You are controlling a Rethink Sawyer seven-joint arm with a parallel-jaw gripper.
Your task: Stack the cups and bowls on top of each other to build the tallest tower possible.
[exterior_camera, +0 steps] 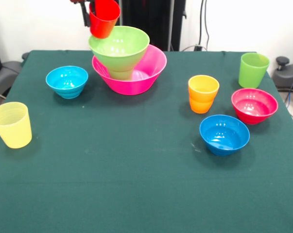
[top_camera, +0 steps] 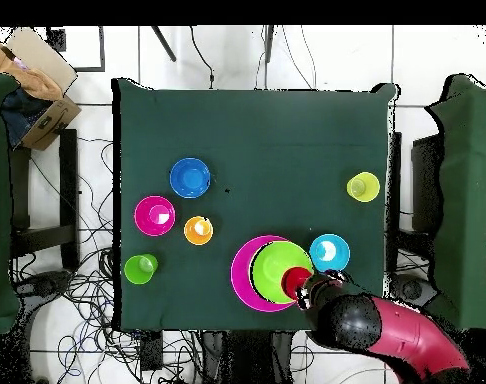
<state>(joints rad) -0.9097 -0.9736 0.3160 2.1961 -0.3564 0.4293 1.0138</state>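
End effector (exterior_camera: 91, 6) is gripping the red plastic cup (exterior_camera: 104, 18), tilted, over the lime green plastic bowl's (exterior_camera: 119, 47) 10 o'clock rim, above the large pink plastic bowl (exterior_camera: 146, 73) at the counter's (exterior_camera: 136, 184) 12 o'clock. Risk: off-centre release is tipping the bowl on its narrow perch.

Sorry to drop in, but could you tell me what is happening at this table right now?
The Sawyer arm is building a tower of cups and bowls. The lime green bowl sits raised inside the large pink bowl, and the red cup hangs tilted at the green bowl's rim under the gripper; whether it is gripped or released I cannot tell. The other pieces lie loose on the table: the light blue bowl, yellow cup, orange cup, magenta bowl, darker blue bowl and tall green cup.
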